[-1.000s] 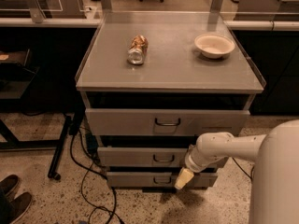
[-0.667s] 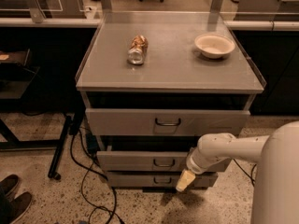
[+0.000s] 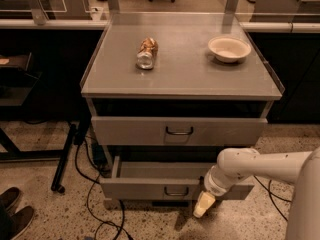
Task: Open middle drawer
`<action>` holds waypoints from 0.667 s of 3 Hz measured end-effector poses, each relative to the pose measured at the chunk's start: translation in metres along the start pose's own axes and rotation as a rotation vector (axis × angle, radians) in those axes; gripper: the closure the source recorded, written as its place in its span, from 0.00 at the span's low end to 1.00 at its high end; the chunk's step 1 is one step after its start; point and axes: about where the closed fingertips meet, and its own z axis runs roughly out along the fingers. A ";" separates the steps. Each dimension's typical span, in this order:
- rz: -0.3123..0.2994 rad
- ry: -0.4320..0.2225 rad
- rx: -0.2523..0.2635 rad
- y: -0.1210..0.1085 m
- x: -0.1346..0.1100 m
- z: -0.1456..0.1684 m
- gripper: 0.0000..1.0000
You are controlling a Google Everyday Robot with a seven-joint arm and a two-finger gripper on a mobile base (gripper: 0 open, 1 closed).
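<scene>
Gripper: you will find the gripper (image 3: 202, 207) low in the camera view, at the lower edge of the middle drawer front and just right of its pull, its cream tip pointing down at the floor
Grip state: you cannot tell from this view whether it is open or closed, and you cannot tell whether it touches the drawer
Arm: your white arm (image 3: 260, 166) comes in from the right side, and its wrist lies across the right end of the middle drawer front
Middle drawer: the middle drawer (image 3: 145, 188) stands out from the cabinet, further forward than the drawer above it, so you look down into a strip of its grey inside
Pull: the small dark wire pull (image 3: 176, 191) sits at the centre of that front, with nothing on it
Top drawer: the top drawer (image 3: 125, 130) is the taller front above, with a bigger handle; a dark gap shows between it and the cabinet top
Cabinet top: the grey cabinet top (image 3: 185, 79) carries two things, well apart
Can: a can (image 3: 146, 53) lies on its side, left of centre
Bowl: a pale bowl (image 3: 229, 48) stands upright near the right edge
Floor: dark cables (image 3: 89, 184) trail over the speckled floor left of the cabinet, and a pair of shoes (image 3: 12, 211) shows at your lower left
</scene>
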 end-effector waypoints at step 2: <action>0.049 0.060 -0.093 0.046 0.056 0.002 0.00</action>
